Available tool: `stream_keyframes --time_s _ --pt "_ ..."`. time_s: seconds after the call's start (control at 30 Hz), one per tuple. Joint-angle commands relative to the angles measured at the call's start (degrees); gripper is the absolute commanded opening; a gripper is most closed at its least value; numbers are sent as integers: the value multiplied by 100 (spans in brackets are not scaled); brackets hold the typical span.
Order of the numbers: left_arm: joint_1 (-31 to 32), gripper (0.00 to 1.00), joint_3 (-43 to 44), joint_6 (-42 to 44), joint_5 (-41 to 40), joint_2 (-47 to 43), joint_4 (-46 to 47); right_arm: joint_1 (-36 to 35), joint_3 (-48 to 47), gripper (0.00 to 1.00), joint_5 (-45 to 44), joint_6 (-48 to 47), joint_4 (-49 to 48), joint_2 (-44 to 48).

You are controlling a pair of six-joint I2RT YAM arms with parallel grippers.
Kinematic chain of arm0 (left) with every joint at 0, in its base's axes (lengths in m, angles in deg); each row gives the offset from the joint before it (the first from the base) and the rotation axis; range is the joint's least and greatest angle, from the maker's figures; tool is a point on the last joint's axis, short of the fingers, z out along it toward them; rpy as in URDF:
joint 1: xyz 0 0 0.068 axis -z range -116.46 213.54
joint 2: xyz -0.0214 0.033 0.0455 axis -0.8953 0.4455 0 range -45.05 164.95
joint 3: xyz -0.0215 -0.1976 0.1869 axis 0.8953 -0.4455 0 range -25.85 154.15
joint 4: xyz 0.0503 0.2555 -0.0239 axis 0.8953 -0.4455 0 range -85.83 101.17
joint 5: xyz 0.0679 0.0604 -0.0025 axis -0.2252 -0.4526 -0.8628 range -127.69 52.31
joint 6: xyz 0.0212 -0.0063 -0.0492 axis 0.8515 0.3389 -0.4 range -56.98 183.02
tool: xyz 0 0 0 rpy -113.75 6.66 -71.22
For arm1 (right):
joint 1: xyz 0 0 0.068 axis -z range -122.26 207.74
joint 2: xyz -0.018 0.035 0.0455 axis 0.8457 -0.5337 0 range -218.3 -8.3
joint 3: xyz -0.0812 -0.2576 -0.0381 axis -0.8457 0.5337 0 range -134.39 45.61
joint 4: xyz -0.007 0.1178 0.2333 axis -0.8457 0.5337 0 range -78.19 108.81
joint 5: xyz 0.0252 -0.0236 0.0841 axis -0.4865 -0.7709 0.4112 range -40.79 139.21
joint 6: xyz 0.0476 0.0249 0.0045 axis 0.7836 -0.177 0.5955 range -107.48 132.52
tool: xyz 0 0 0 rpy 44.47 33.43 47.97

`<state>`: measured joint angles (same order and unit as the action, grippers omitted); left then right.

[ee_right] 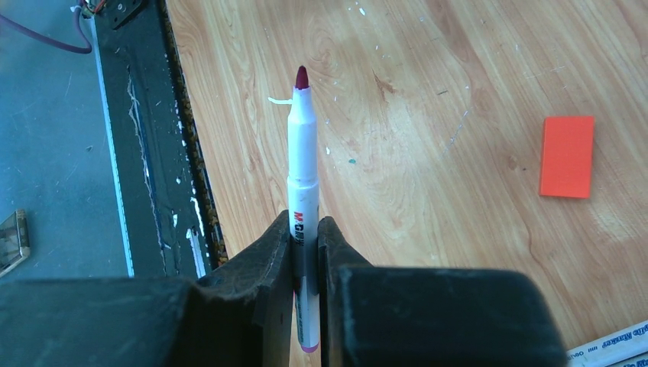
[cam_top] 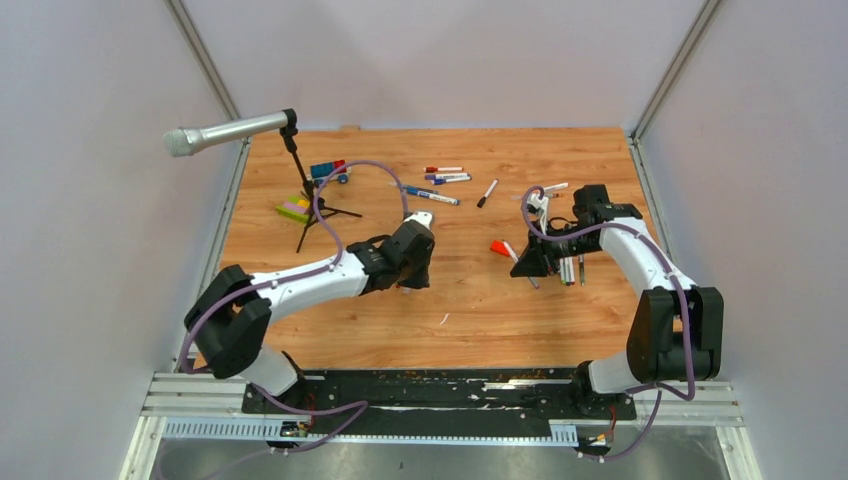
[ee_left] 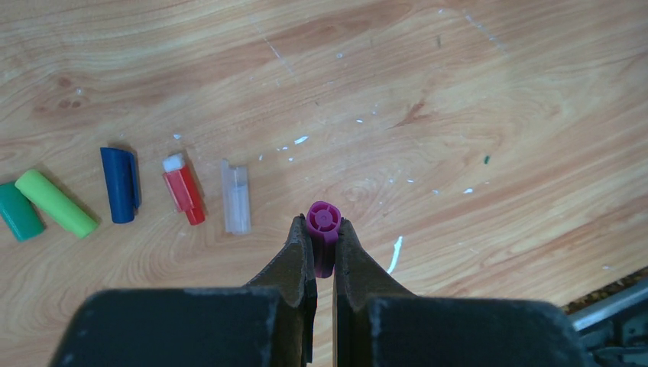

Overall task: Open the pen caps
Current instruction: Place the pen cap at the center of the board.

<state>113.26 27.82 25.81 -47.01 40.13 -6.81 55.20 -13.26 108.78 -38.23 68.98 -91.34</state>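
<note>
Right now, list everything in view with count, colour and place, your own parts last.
loose caps: five, teal, lime, blue, red, clear, row on the table
purple cap: one, in the left gripper
pen: one, white, maroon tip bare, in the right gripper
other pens: several, mixed, mostly along the far side
block: one, orange-red, on the table
bricks: one stack, mixed, beside the tripod
microphone: one, grey, on black tripod, far left
left gripper: black, shut on purple cap
right gripper: black, shut on pen
</note>
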Motion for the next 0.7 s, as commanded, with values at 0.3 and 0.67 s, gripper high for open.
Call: stream_keyframes --time_s 0.3,0.67 --pt "100 8 841 565 -308 951 -808 57 16 0 93 -191 -71 60" --pt "118 13 877 603 -318 1220 -817 66 16 0 93 -193 -65 34"
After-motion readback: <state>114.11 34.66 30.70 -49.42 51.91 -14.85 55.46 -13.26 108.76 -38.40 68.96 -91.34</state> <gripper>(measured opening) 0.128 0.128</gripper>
